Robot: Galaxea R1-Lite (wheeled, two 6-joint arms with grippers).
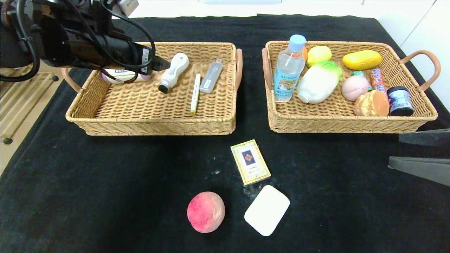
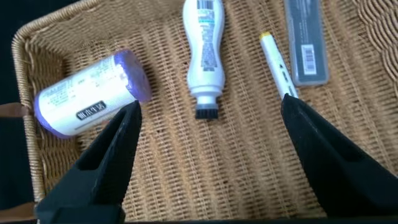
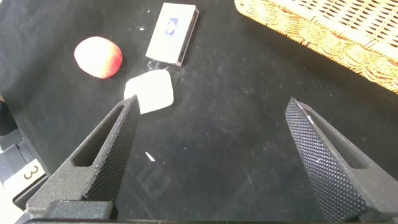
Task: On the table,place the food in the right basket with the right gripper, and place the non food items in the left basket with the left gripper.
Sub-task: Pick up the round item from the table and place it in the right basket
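Head view: on the black table [image 1: 105,182] a red-pink peach [image 1: 206,212], a gold-edged card box [image 1: 250,161] and a white pad [image 1: 267,214] lie near the front edge; the box's long axis runs front to back, slightly tilted; the white slim bottle [image 1: 173,72] lies in the left basket [image 1: 151,121], brush tip toward the front; the left end effector [image 1: 162,63] reaches over that basket from the left, just beside the bottle; the right basket [image 1: 337,123] holds the water bottle [image 1: 289,69] and pink bun [image 1: 354,88].

Left wrist view: the left end effector's fingers [image 2: 118,155] stand wide apart, empty, above the bottle's brush tip.

Right wrist view: the right end effector [image 3: 211,124] hovers over the table, spread wide, holding nothing.
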